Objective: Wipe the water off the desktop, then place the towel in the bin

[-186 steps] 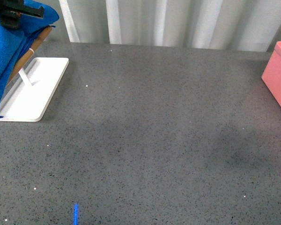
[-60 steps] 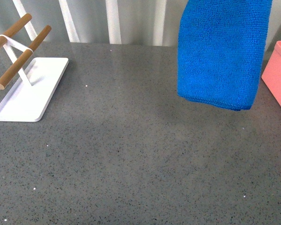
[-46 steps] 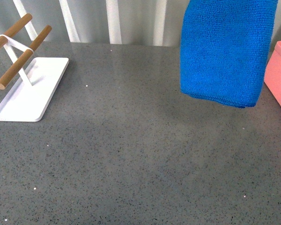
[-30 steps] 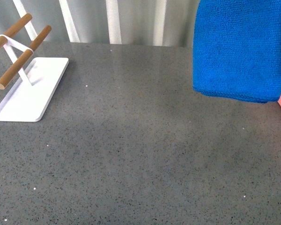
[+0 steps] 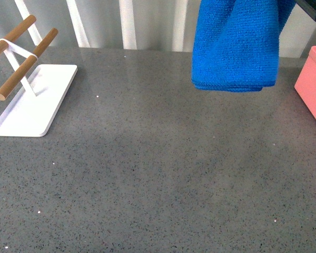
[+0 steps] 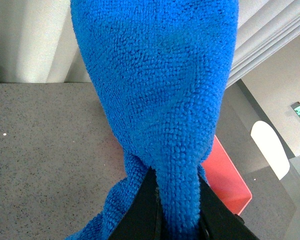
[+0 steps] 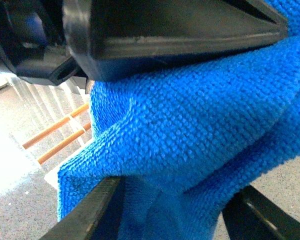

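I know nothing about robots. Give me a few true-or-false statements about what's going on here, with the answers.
1. The towel hangs in the air above the desktop. True.
2. The towel lies inside the bin. False: the towel hangs to the left of the bin, not in it.
3. The left end effector pinches the towel. True.
4. The towel is draped over the wooden rods on the white tray. False: the rods are bare.
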